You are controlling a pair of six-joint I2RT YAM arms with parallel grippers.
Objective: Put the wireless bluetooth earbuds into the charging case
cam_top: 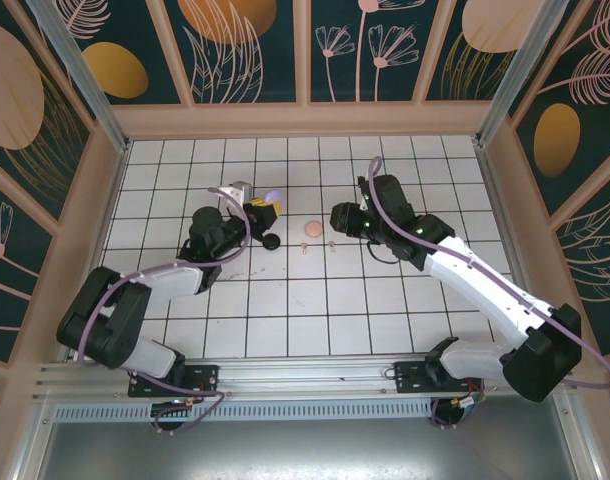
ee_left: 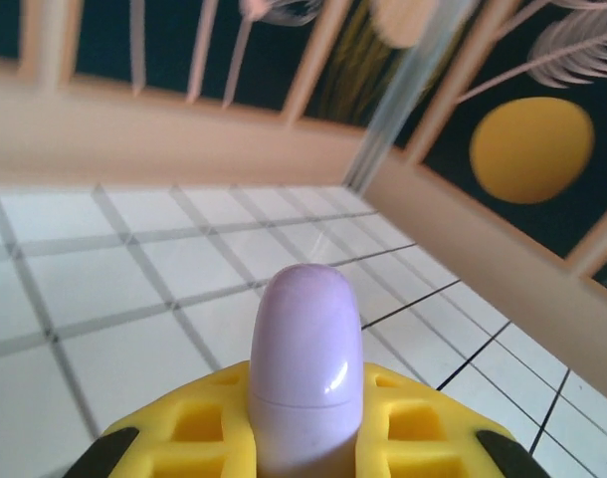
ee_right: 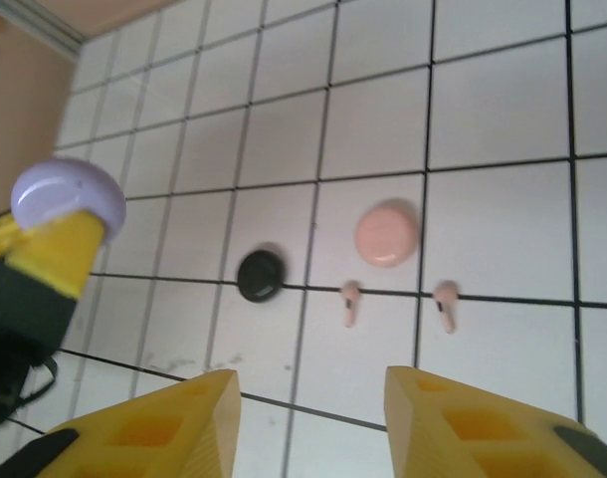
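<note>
White square tiles with dark grout cover the table (cam_top: 285, 330), boxed in by walls (cam_top: 250, 50) of dark panels painted with pale flowers and orange discs. At the near edge both arms are bolted to a metal rail (cam_top: 305, 372), and each reaches out toward the middle of the table.

Nearest of the small things are the two pink earbuds (ee_right: 350, 302). They lie on the tiles side by side but apart, with their stems pointing back toward the right claw (ee_right: 313, 418). Just left of them sits a round black case (ee_right: 260, 275), resting on a grout line and looking closed. A little beyond the earbuds, between the two, sits a round pink case (ee_right: 387, 234), also looking closed, and neither earbud touches it.

The right claw is near the right side of this group. Its jaws stand well apart with nothing between them, and bare tile shows through the gap.

Farther out and to the left, beyond the black case, the left claw (ee_left: 305, 433) is clamped on a lilac case (ee_left: 305, 339). The case sticks up from between the yellow fingers (ee_left: 199, 423), rounded end outward, with a fine seam across its body.
</note>
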